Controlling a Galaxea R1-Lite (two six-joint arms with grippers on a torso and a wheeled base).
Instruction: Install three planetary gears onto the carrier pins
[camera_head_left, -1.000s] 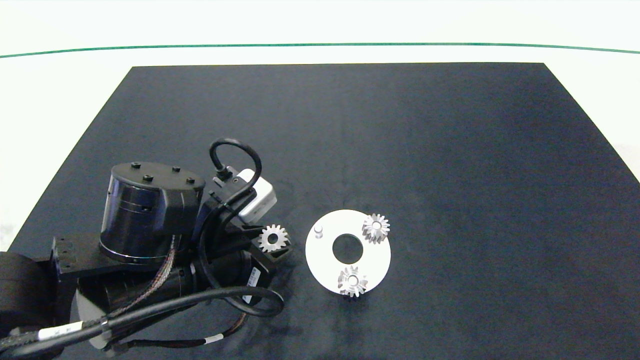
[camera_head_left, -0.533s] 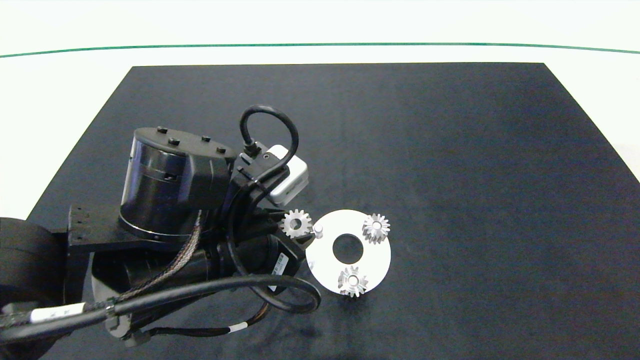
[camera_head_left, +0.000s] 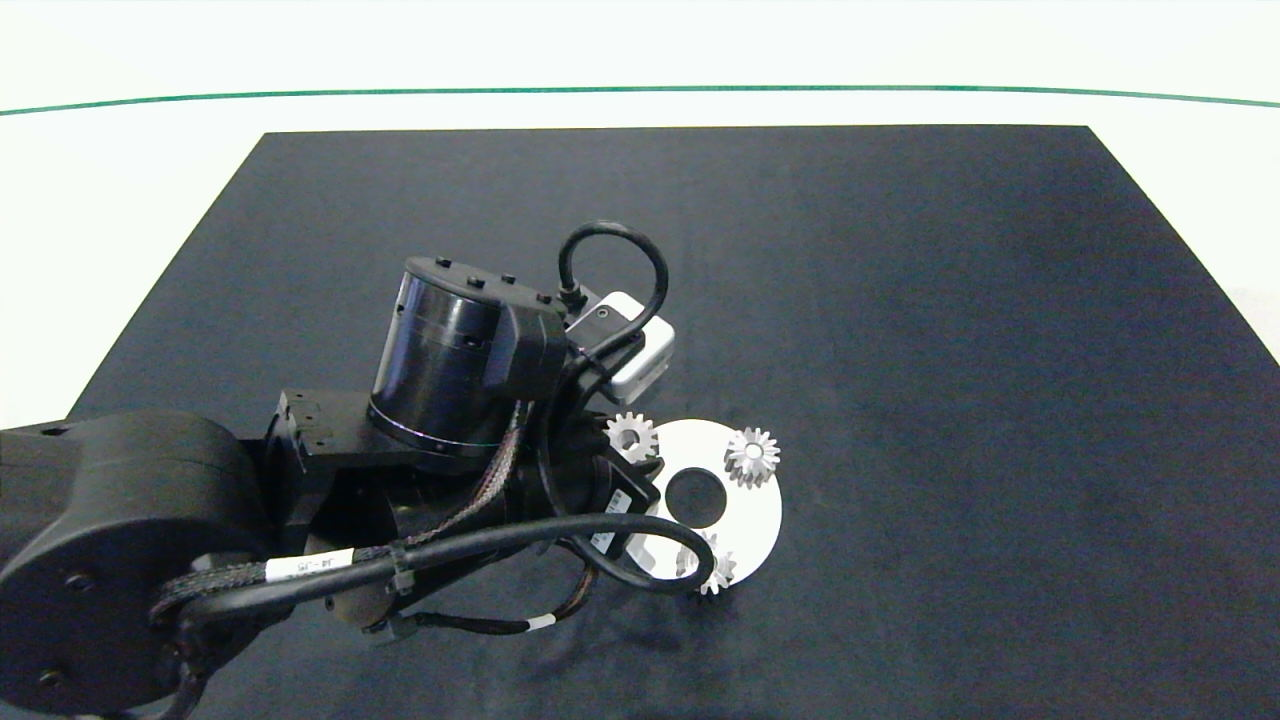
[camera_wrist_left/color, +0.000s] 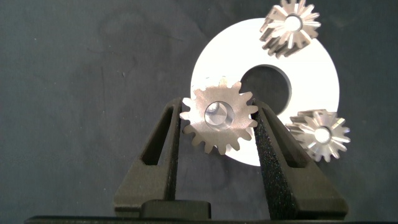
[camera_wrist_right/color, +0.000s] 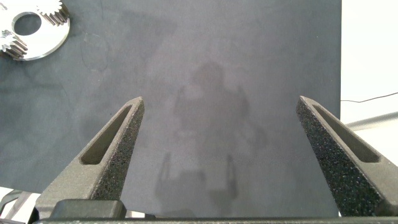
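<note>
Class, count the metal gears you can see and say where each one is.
3. Two gears sit on the white disc; the third gear is gripped by the left end effector above it.

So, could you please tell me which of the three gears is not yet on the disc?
The gear pinched in the left claw, above the disc's left edge. The other two gears already sit on the disc.
</note>
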